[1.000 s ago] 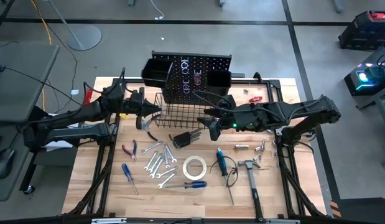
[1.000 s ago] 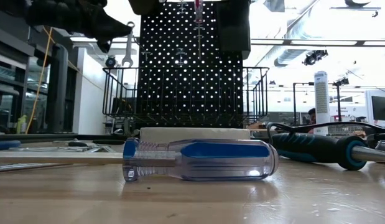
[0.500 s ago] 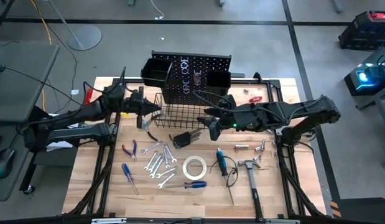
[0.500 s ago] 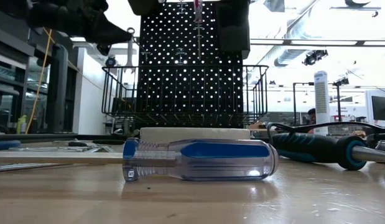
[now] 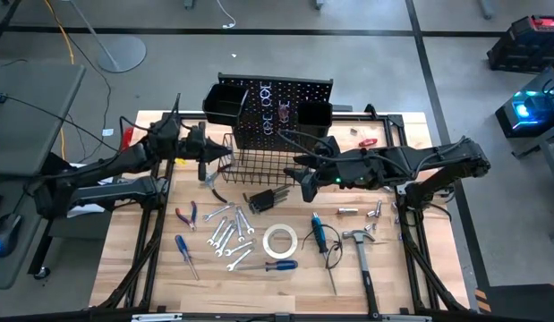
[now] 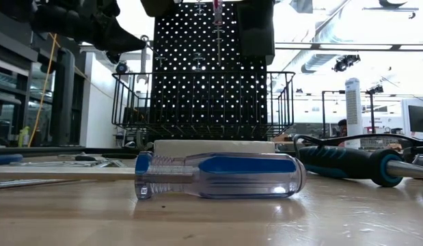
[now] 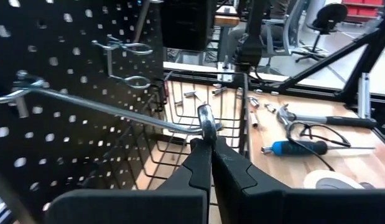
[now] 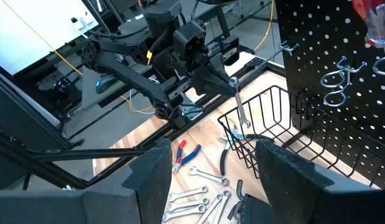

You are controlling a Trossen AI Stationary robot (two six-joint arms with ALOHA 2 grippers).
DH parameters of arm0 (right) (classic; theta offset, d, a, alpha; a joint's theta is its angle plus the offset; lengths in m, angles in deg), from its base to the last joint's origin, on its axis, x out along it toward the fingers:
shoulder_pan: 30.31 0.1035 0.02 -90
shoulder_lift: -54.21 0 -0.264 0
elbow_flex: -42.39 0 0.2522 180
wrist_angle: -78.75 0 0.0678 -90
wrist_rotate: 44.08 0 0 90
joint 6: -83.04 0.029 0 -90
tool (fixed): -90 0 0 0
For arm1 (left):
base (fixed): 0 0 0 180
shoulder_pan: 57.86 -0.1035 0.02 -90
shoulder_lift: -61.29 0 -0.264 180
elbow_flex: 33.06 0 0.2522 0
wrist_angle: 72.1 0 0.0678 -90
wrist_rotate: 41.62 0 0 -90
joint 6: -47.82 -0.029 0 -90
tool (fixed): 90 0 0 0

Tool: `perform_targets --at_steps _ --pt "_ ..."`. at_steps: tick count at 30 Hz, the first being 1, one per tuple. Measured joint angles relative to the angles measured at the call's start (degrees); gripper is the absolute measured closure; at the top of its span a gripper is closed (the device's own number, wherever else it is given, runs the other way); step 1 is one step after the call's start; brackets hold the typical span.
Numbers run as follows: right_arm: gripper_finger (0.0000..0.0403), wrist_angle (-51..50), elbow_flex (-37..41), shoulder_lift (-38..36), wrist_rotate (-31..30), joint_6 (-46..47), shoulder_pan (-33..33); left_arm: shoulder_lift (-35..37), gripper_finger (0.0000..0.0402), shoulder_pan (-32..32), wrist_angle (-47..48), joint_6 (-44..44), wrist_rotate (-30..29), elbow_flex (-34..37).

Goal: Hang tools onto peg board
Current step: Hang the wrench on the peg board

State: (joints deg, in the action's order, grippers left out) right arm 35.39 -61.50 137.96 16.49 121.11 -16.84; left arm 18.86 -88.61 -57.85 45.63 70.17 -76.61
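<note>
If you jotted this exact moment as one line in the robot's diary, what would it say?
left gripper: shut on wrench, at peg board's hook | right gripper: open, waiting over wire basket | other tools on table

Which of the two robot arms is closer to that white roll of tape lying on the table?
Right. The right gripper, open, hovers just beyond the tape roll, towards the wire basket. The left gripper, shut on a wrench, is farther off by the basket's left side.
</note>
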Motion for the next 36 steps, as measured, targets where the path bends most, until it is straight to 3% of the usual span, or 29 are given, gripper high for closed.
perform_targets --at_steps 13,20,32,36 --pt "0.0183 -0.07 0.0 0.0 0.0 -0.02 0.0 -0.2 0.0401 -2.54 1.33 -0.01 -0.11 0.0" --pt "0.0183 -0.07 0.0 -0.02 -0.46 -0.02 0.0 -0.16 0.0391 -2.66 1.27 0.44 -4.9 -0.04" --pt "0.0183 0.11 0.0 -0.02 0.13 -1.03 0.0 0.98 0.0263 -2.66 1.49 6.56 -5.14 -0.41" --pt "0.0183 0.11 0.0 -0.02 0.83 -1.05 0.02 2.03 0.022 -2.66 5.48 6.57 -4.91 -2.73"
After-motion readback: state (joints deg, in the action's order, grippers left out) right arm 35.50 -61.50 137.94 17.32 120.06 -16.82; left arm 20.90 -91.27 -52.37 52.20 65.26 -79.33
